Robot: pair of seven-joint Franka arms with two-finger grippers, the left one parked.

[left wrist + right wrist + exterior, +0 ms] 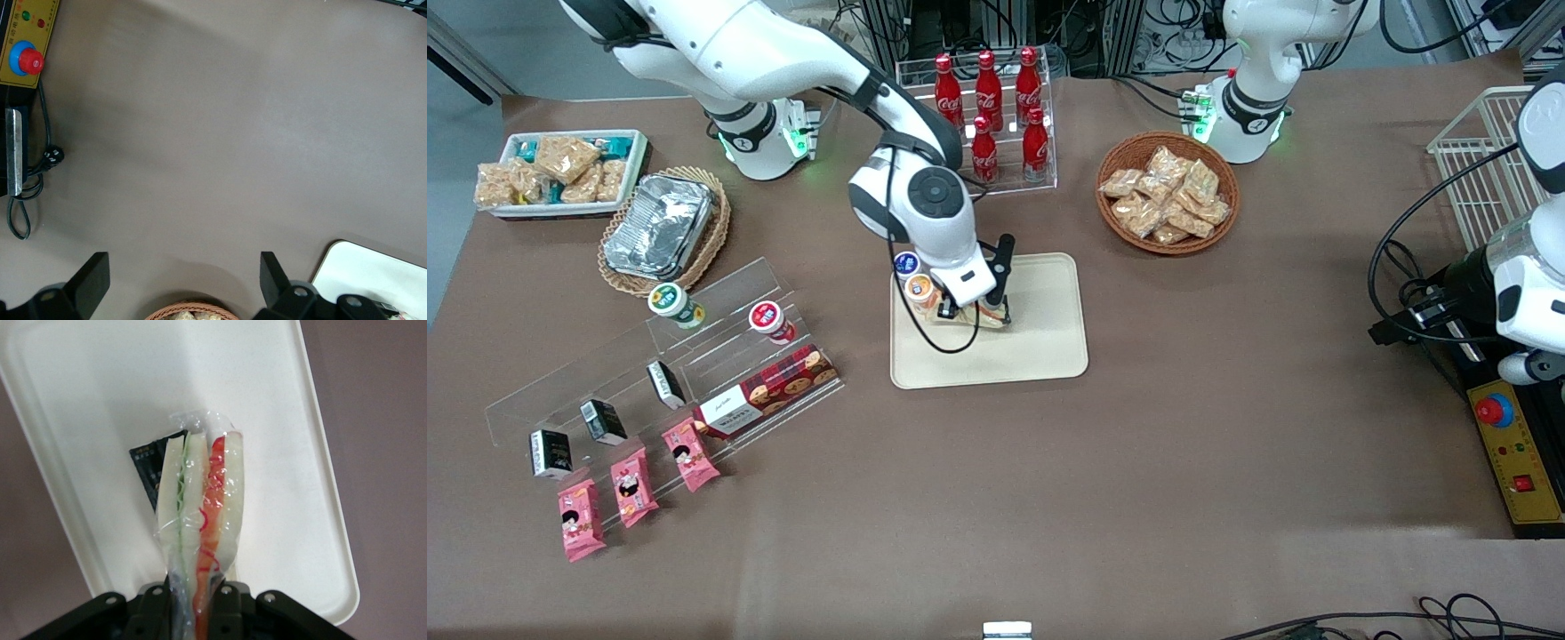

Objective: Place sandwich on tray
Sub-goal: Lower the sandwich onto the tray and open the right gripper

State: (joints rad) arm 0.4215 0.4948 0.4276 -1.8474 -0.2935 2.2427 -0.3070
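The right arm (783, 53) reaches out from its base and bends down at the elbow, its wrist (920, 209) pointing toward the bench. The gripper (974, 313) hangs low at the end, farther from the front camera than the wrist. In the right wrist view the gripper (193, 600) has its two black fingers (155, 608) drawn close together, pinching the sandwich (200, 513) by its narrow end.
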